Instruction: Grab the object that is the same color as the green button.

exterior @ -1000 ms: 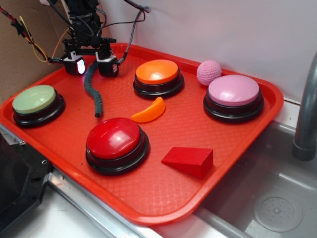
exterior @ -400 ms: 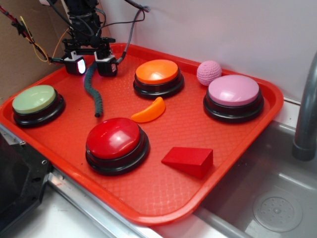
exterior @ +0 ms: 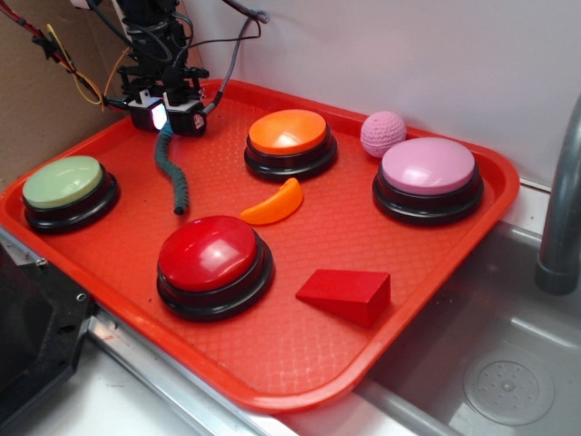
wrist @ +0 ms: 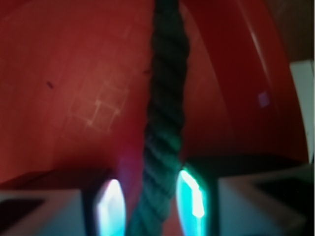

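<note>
Red tray (exterior: 427, 300) carries everything, largest first: pink button (exterior: 428, 167), red button (exterior: 209, 253), orange button (exterior: 288, 133), green button (exterior: 63, 182) at the left edge, red wedge (exterior: 345, 292), pink ball (exterior: 383, 133), orange slice (exterior: 273, 205). Target by colour match is the dark green rope (exterior: 172, 168), lying in a wavy line from the far left corner of the tray toward the red button, well apart from the green button. Change against a second ago: the gripper (exterior: 165, 116) had its fingers spread wide either side of the rope's far end; now they stand drawn in close on it. Wrist view shows the rope (wrist: 165, 123) running between the two lit pads (wrist: 192, 199), right pad touching, left pad apparently a sliver off, though the blur there makes contact hard to call. Judgement: closing step nearly or just finished, grasp on the rope's end; rope still rests flat on the tray, not lifted. Limp body will likely dangle and drag on the lift
</note>
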Motion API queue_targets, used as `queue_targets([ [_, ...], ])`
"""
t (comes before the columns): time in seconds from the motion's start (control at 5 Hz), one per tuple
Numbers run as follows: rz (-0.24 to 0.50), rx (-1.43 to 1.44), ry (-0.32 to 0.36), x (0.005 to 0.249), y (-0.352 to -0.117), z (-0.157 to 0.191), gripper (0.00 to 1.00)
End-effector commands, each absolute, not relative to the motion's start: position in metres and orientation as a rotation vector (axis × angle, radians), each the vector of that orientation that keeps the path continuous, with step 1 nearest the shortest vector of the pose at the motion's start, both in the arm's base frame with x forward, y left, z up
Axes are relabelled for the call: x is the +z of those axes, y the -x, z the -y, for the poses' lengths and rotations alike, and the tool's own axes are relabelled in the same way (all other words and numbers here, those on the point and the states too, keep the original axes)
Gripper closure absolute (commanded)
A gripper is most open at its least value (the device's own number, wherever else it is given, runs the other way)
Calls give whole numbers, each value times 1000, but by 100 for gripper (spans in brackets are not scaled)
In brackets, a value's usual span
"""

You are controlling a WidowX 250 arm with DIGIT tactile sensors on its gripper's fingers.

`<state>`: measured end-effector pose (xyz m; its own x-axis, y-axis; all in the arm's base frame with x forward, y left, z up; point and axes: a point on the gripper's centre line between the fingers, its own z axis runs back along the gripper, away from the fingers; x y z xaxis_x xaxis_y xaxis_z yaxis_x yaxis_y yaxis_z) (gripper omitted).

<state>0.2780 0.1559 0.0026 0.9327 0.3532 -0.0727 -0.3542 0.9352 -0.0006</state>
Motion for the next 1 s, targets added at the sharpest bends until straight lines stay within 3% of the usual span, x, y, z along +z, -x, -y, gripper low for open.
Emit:
queue_targets([
  [0.0, -54, 338, -16, -4, -274, -171, 100],
  [0.2, -48, 287, -32, 4, -276, -165, 100],
  [0.4, 78, 35, 34, 45, -283, -133, 100],
  [0.6, 51, -215, 26, 95, -273, -98, 100],
  [0.8, 26, -149, 12, 145, -255, -72, 100],
])
